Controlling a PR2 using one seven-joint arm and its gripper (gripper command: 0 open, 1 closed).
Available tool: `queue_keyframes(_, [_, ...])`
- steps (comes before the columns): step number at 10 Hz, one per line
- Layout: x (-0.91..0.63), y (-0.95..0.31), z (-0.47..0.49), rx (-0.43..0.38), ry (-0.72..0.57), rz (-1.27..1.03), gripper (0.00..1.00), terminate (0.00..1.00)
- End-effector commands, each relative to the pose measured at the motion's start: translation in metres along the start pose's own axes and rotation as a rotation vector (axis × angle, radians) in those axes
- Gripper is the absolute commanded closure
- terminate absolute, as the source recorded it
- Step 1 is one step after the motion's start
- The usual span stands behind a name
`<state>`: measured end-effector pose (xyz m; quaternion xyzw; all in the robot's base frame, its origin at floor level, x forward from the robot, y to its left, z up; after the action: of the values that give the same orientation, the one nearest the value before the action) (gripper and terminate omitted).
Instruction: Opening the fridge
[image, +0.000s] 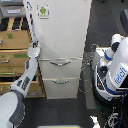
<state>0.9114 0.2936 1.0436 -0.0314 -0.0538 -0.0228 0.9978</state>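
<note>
The fridge (60, 45) stands upright in the middle of the exterior view, tall and white, its large upper door bearing a small green sticker (43, 10) near the top. The door appears shut against the body. Below it sit two drawers, each with a silver bar handle (60, 63).

At the door's edge on the exterior view's left, the gripper (34, 49) sits close against the fridge side; whether its fingers are apart or closed on anything is too blurred to tell. Its white arm (22, 82) runs down to the lower left corner.

Behind the arm is a tan wooden cabinet (14, 55) with drawers. On the exterior view's right stands a white and blue robot body (114, 70) with cables on the dark grey floor (102, 22).
</note>
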Motion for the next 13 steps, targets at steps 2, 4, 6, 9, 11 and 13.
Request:
queue_keyframes(2, [-0.336, -0.116, 0.166, -0.070, -0.037, -0.495, 1.00, 0.00])
queue_keyframes(4, [-0.489, -0.186, 0.257, -0.201, -0.034, -0.616, 1.00, 0.00])
queue_keyframes(6, [-0.745, -0.341, 0.401, -0.356, -0.075, -0.929, 1.00, 0.00])
queue_keyframes(9, [-0.829, -0.317, 0.427, -0.425, -0.164, -1.321, 1.00, 0.00])
queue_keyframes(11, [-0.650, -0.149, 0.278, -0.181, -0.005, -1.112, 0.00, 0.00])
queue_keyframes(13, [-0.478, -0.041, 0.106, 0.008, 0.126, -0.828, 0.00, 0.00])
